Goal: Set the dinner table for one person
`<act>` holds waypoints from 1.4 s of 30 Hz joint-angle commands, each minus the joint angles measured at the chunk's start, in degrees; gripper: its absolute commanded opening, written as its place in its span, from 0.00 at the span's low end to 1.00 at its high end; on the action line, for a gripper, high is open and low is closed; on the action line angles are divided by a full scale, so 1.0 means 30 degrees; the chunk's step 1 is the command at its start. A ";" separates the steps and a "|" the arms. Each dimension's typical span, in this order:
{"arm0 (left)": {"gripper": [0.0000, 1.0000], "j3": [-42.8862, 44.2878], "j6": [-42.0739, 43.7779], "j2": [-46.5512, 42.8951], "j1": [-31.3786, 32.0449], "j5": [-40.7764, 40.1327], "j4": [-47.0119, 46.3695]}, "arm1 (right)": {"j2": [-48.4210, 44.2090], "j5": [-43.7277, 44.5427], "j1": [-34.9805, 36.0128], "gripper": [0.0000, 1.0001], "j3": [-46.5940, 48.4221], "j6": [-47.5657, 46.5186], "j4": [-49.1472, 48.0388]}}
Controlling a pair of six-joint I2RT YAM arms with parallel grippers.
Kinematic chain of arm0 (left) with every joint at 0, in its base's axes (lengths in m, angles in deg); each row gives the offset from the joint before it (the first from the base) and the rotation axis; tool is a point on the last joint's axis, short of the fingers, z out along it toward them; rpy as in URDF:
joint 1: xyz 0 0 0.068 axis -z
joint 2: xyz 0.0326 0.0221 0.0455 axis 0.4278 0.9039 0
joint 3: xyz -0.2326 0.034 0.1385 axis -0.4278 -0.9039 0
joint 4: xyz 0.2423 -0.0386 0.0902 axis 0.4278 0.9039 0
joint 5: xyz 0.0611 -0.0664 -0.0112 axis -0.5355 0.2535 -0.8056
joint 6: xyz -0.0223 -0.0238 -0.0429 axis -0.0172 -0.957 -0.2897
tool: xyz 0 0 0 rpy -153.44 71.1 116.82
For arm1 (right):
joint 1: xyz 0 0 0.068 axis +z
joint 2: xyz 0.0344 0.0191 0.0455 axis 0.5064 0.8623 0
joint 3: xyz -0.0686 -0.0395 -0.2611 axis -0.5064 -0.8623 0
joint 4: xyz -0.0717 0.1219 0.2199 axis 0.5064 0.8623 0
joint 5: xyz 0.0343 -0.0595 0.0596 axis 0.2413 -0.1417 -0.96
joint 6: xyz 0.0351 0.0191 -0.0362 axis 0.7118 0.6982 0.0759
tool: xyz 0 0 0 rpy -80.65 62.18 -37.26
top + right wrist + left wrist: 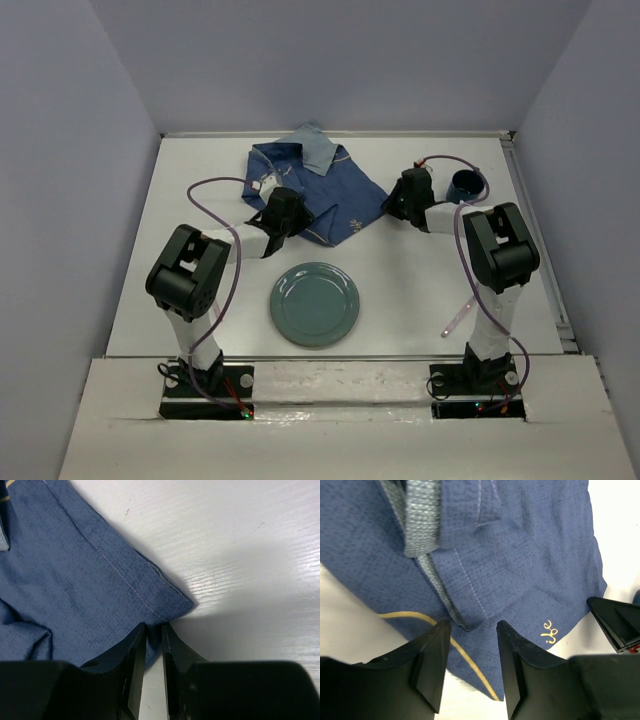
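The right tool (154,652) is nearly shut but not yet clamped on the hem of the dark blue cloth (75,570), just beside a corner, with only a sliver of fabric between the jaws. A thin bite is the first risk. A pull toward the robot could slide the hem out, and the corner would drop back onto the table (250,555) in a crumple.

The left tool (472,662) stands part open, its jaws astride a folded seam at the cloth's near edge and holding nothing. Whether its tips touch the fabric cannot be told. Closing here could catch several layers at once, or the paler strip under the fold, and the cloth would then lift as a bundle instead of spreading flat. Were one side gripped and the other loose, any pull would also swivel the fabric about the held corner and twist it.

Further out, the green plate (314,304) lies on the white table on the near side of the cloth, between the two arms. A cloth dragged that way could ride over its rim or shove it. The dark mug (463,186) stands just beside the right arm's wrist, close enough that a sideways sweep might tip it. A pale utensil (458,318) lies near the right arm's base, well apart from the cloth, and looks least at risk.
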 commanded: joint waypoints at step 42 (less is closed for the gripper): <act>0.00 -0.1771 0.0900 -0.7406 -0.4235 0.4378 -0.3111 | -1.0816 0.1025 -0.0245 0.00 -0.5549 -0.2183 -0.0891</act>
